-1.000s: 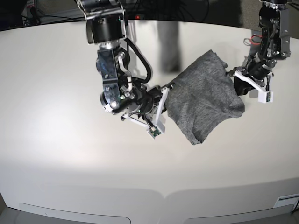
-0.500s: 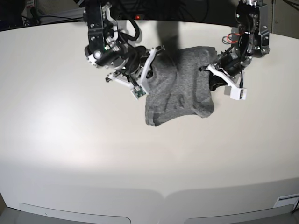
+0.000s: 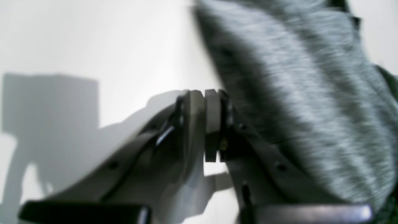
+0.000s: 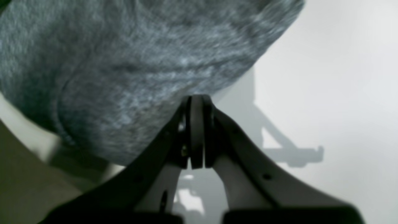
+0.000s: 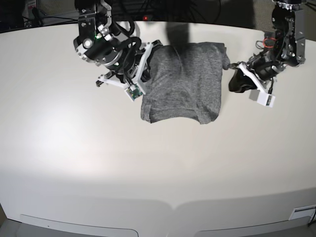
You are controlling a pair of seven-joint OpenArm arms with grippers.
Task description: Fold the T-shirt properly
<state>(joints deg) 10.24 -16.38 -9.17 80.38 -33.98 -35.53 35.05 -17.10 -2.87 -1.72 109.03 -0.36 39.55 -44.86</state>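
Note:
The heather-grey T-shirt (image 5: 183,81) lies folded into a rough rectangle at the far middle of the white table (image 5: 98,163). My right gripper (image 5: 156,47) sits at its far left corner, jaws pressed together at the cloth's edge (image 4: 174,71). My left gripper (image 5: 230,66) is at the far right corner, which is pulled to a point towards it. In the left wrist view the fingertips (image 3: 194,121) are slightly open, with the blurred shirt (image 3: 311,102) running past the right finger. Its near hem rests on the table.
Dark equipment and cables (image 5: 163,7) line the table's far edge behind the shirt. Red wires (image 5: 267,42) hang on the left arm. The table's curved front rim (image 5: 173,205) lies well below the shirt.
Both grippers have carried the shirt from the right side towards the far middle. It hung bunched and slanted before; now it is spread out squarer and lower on the table.

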